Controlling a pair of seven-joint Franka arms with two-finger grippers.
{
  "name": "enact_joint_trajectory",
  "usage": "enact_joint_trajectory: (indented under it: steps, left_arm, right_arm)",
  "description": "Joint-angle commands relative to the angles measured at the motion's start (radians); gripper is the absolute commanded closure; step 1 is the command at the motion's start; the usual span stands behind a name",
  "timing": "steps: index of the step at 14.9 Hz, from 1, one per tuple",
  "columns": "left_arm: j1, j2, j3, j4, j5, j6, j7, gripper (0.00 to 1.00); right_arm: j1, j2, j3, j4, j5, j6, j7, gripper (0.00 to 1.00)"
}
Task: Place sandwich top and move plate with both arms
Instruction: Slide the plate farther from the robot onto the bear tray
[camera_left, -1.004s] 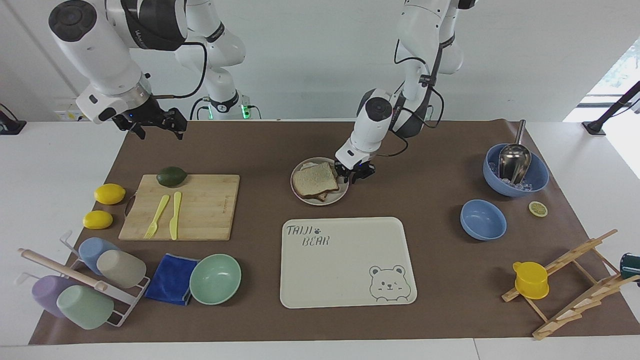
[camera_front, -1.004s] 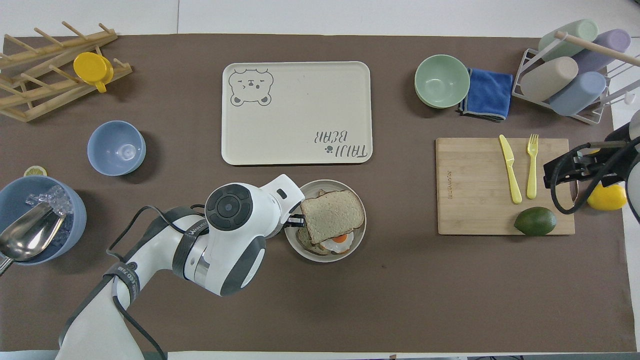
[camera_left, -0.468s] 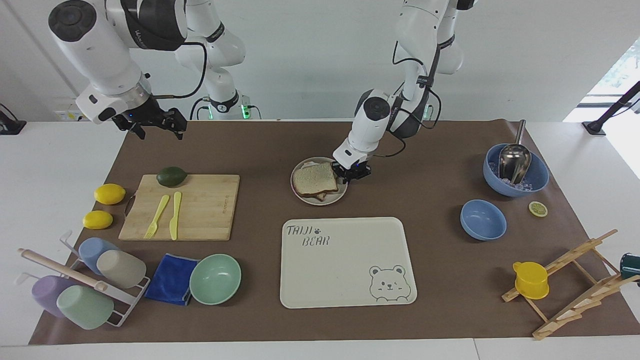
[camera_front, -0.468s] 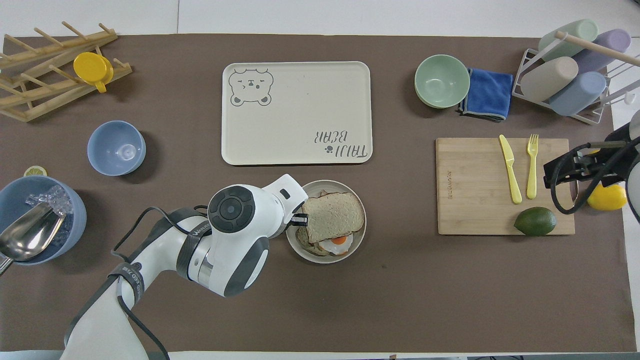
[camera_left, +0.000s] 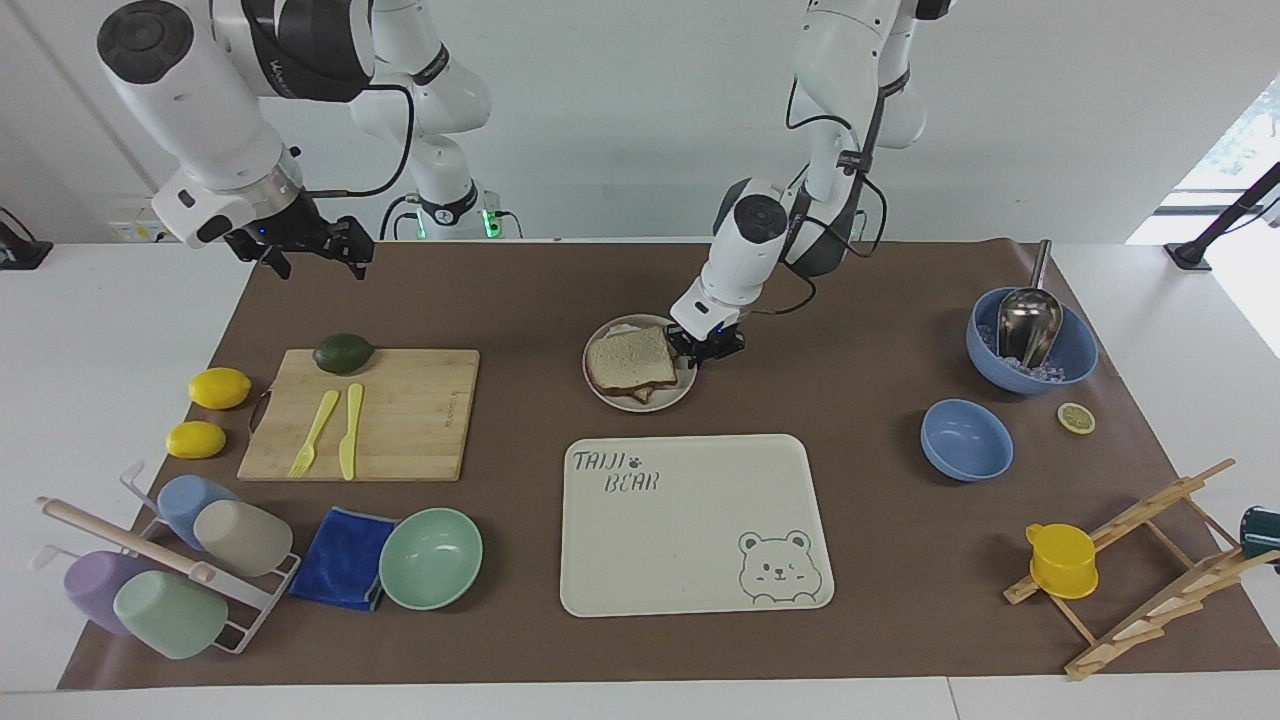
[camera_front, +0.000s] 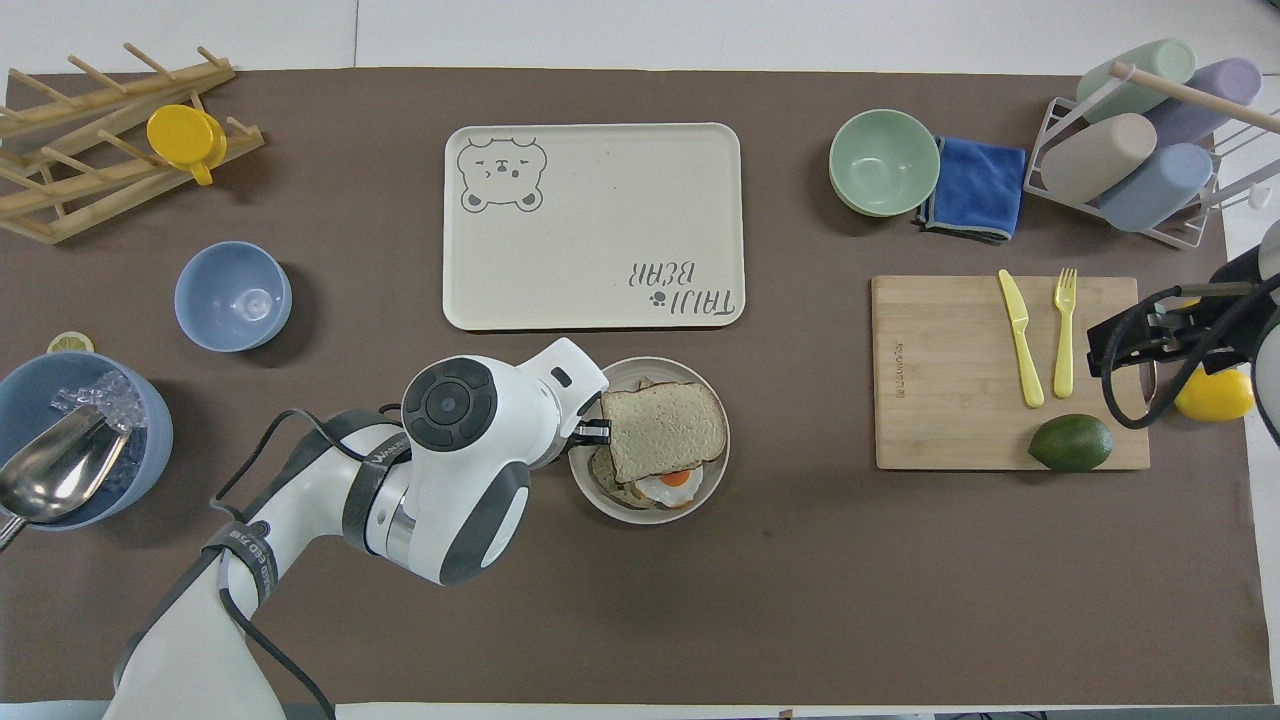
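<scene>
Since a second ago the left end effector (camera_left: 700, 352) has shifted slightly toward the plate (camera_left: 640, 402), which has barely moved; the right arm waits as before.

Printed on the tray (camera_left: 690, 560) is "TAIJI BEAR" with a paw mark and a bear face. The arm's dark joint patch carries white lettering (too small to read).

Only the overhead view shows a fried egg (camera_front: 676, 480) peeking out under the top slice (camera_front: 664, 430), on the side nearer the robots; from the facing view it is hidden beneath the bread, which lies flat on the stack in the plate, near the worktop's middle and nearer the robots than the tray.

Bent steeply down, the left arm sets its end effector at the plate's rim on the side toward its own end; whether it is clenched I cannot tell. The right end effector (camera_left: 315, 250) hangs spread apart high above the cutting board.
</scene>
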Motion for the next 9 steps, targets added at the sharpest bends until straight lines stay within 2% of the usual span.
enact_joint_trajectory:
  steps: [1,4,9]
  left_arm:
    - [0.030,-0.018,0.008,0.048,-0.018,-0.092,0.013,1.00]
    - [0.051,-0.026,0.008,0.085,-0.027,-0.127,0.013,1.00]
    - [0.090,0.011,0.011,0.222,-0.078,-0.228,0.013,1.00]
  right_arm:
    - [-0.009,-0.025,0.001,-0.029,0.024,0.016,0.004,0.00]
    - [-0.009,-0.025,0.001,-0.029,0.024,0.017,0.004,0.00]
    - [-0.009,-0.025,0.002,-0.029,0.024,0.017,0.004,0.00]
